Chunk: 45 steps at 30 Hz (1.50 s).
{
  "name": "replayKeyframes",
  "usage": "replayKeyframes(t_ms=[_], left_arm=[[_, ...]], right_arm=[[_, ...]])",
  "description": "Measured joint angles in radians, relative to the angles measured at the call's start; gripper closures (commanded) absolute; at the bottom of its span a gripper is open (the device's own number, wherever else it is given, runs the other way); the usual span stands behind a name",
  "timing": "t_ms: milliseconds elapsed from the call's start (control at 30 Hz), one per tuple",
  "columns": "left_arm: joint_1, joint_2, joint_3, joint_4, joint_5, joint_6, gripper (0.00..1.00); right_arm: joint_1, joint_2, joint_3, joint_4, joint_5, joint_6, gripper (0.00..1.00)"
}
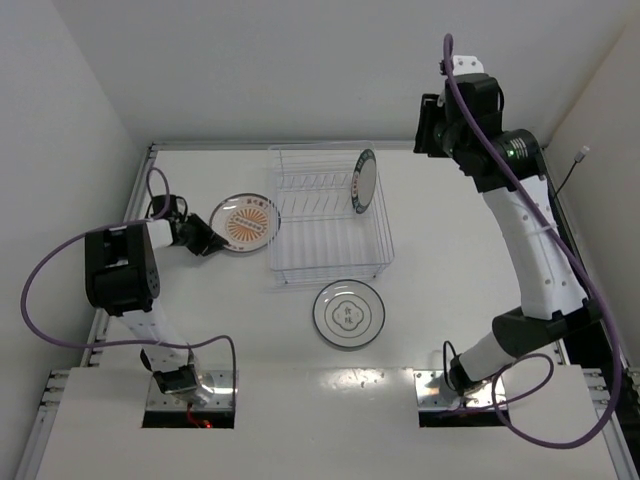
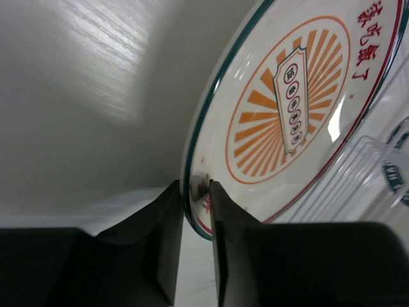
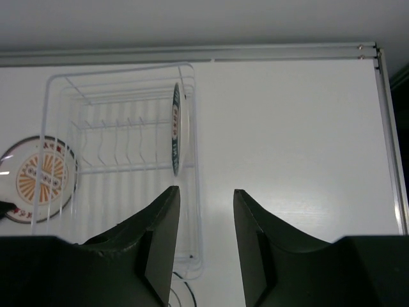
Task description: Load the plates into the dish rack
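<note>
**Fig.** The left gripper (image 2: 195, 192) is clamped narrowly on the rim of the round white plate with an orange sunburst centre (image 2: 287, 109), found toward the left edge of the table (image 1: 450, 300), just beside the clear wire dish rack (image 1: 275, 230). For a good lift, the grip should be kept firm and the plate tipped upright, so that the rack wall is cleared and an empty slot met edge-on. The right gripper (image 3: 206, 204), spread wide and empty, hangs over the far right corner.

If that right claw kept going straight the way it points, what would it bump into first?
Likely the bare table just beside the dish rack; the open right gripper aims so close to its right wall that it might clip wire first.
</note>
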<state>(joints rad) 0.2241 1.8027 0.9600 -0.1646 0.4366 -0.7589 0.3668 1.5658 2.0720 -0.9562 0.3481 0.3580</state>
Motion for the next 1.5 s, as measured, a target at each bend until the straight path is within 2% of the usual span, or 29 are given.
replayKeyframes(t_ms=[33,67,167,333,400,433,467,533,633,733,900,1033,1167,1267,1300,1333,1367,1400,1433,1467,1500], left_arm=[[0.002,0.011,0.0,0.0,-0.003,0.0,0.96],[0.007,0.017,-0.001,0.002,0.004,-0.01,1.0],[0.034,0.013,0.022,0.013,0.062,-0.019,1.0],[0.09,-0.058,0.04,-0.038,0.046,0.01,1.0],[0.119,-0.117,0.049,-0.076,0.023,0.018,1.0],[0.129,-0.153,0.054,-0.09,0.01,0.017,1.0],[0.134,-0.187,0.057,-0.096,0.0,0.012,1.0],[0.128,-0.261,0.063,-0.095,0.0,-0.006,1.0],[0.076,-0.374,0.071,-0.089,0.018,-0.041,1.0],[0.008,-0.421,0.092,-0.06,0.072,-0.068,1.0],[-0.125,-0.426,0.045,0.124,0.204,-0.159,1.0],[-0.241,-0.426,-0.001,0.199,0.262,-0.223,1.0],[-0.342,-0.426,-0.01,0.28,0.292,-0.276,1.0],[-0.398,-0.426,-0.01,0.335,0.303,-0.309,1.0],[-0.41,-0.425,-0.01,0.348,0.305,-0.318,1.0],[-0.421,-0.423,-0.01,0.359,0.307,-0.325,1.0],[-0.429,-0.42,-0.009,0.367,0.309,-0.331,1.0],[-0.435,-0.416,-0.009,0.37,0.304,-0.331,0.93],[-0.435,-0.41,-0.009,0.369,0.305,-0.344,0.82],[-0.436,-0.403,-0.005,0.369,0.304,-0.344,0.54],[-0.436,-0.397,0.003,0.36,0.303,-0.333,0.4]], right_arm=[[-0.005,-0.001,-0.017,-0.006,-0.002,0.0,0.64],[-0.011,0.0,-0.031,-0.014,-0.009,0.0,0.64],[-0.023,0.005,-0.057,-0.039,-0.021,0.0,0.64],[-0.038,0.005,-0.06,-0.047,-0.055,0.0,0.62],[-0.048,0.005,-0.06,-0.043,-0.094,0.0,0.55],[-0.055,0.004,-0.062,-0.036,-0.122,0.002,0.41],[-0.066,0.003,-0.07,-0.022,-0.162,0.006,0.35],[-0.09,0.0,-0.1,0.012,-0.258,0.017,0.29],[-0.142,-0.009,-0.217,0.12,-0.459,0.056,0.27],[-0.182,-0.003,-0.357,0.255,-0.675,0.129,0.27],[-0.206,0.056,-0.562,0.514,-0.982,0.299,0.27],[-0.203,0.109,-0.604,0.638,-1.094,0.386,0.27],[-0.193,0.13,-0.604,0.693,-1.122,0.411,0.27],[-0.187,0.138,-0.605,0.694,-1.126,0.411,0.34],[-0.185,0.138,-0.61,0.697,-1.127,0.411,0.66],[-0.183,0.138,-0.618,0.703,-1.13,0.405,0.83],[-0.183,0.138,-0.623,0.71,-1.136,0.412,0.95],[-0.181,0.138,-0.63,0.71,-1.126,0.407,1.0],[-0.181,0.137,-0.636,0.711,-1.125,0.395,1.0],[-0.182,0.136,-0.64,0.698,-1.105,0.384,1.0],[-0.181,0.135,-0.64,0.688,-1.089,0.379,1.0]])
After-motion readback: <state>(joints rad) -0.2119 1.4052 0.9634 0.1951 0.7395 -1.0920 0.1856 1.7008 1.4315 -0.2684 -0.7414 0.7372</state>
